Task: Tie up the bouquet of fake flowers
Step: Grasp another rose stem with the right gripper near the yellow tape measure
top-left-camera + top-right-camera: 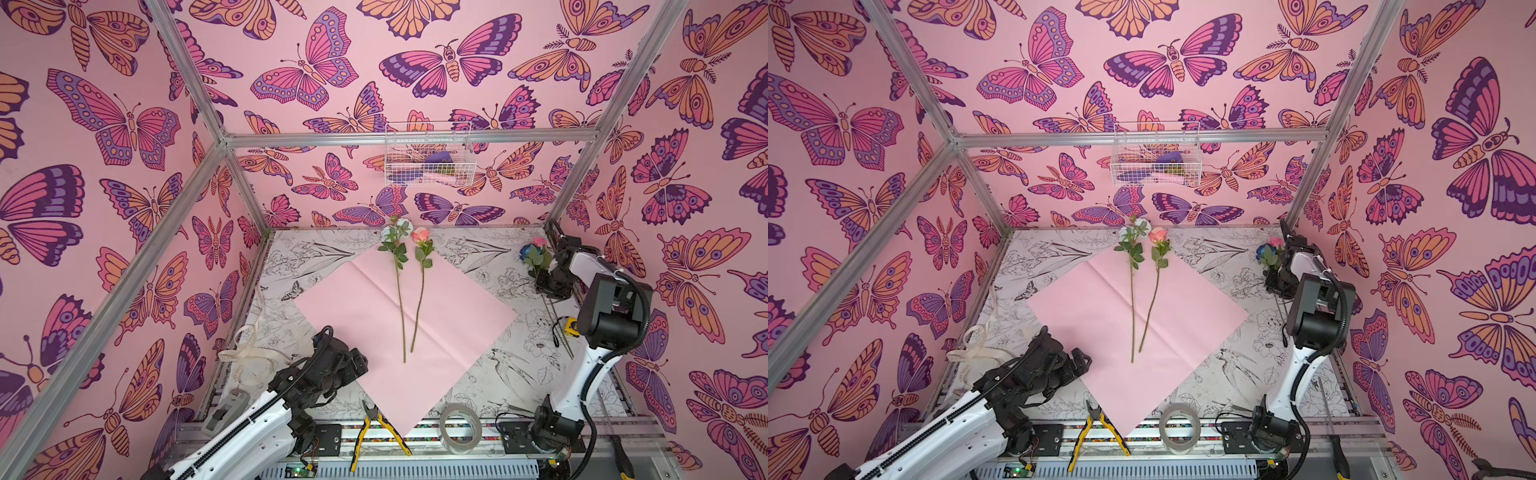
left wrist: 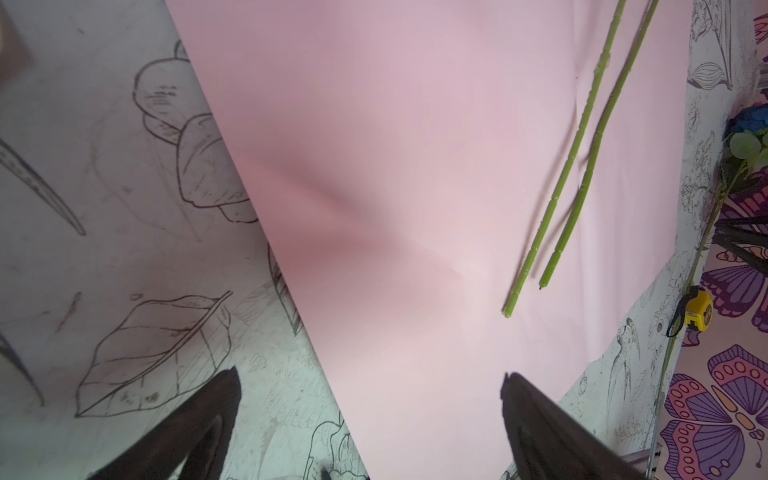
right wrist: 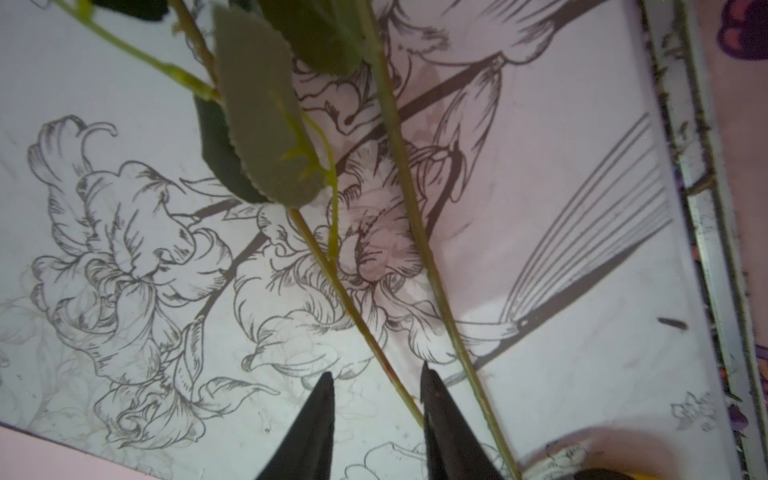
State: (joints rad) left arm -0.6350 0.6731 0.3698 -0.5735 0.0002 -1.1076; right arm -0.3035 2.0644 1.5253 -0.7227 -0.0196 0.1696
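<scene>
- Paper (image 1: 374, 307), pink side up, lies flat on the tabletop (image 1: 478, 266), turned so one corner points to the far wall and one to the near rail.
- White rose (image 1: 402, 227) and coral rose (image 1: 420, 235) lie on the paper side by side. Their heads are just past its far corner, and their stems run toward the near side and draw close at the cut ends.
- Blue rose (image 1: 527, 250) and pink rose (image 1: 539, 241) are off the paper, by the far right corner of the tabletop, heads close together. Their stems trail back along the right edge.
- Left pincer (image 2: 370, 374) hangs over the paper's near-left edge with its jaws spread wide and nothing in them. The two stem ends on the paper lie near it but apart from it.
- Right pincer (image 3: 376, 374) is low over the stems of the blue and pink roses with its jaws partly parted. One stem passes through the gap without being pinched, and the other runs outside one jaw.
- Ribbon (image 1: 249, 353), cream, lies in a loose heap left of the paper, beyond the left arm.
- Pliers (image 1: 376, 424) and tape roll (image 1: 460, 428) lie by the near rail, on either side of the paper's near corner.
</scene>
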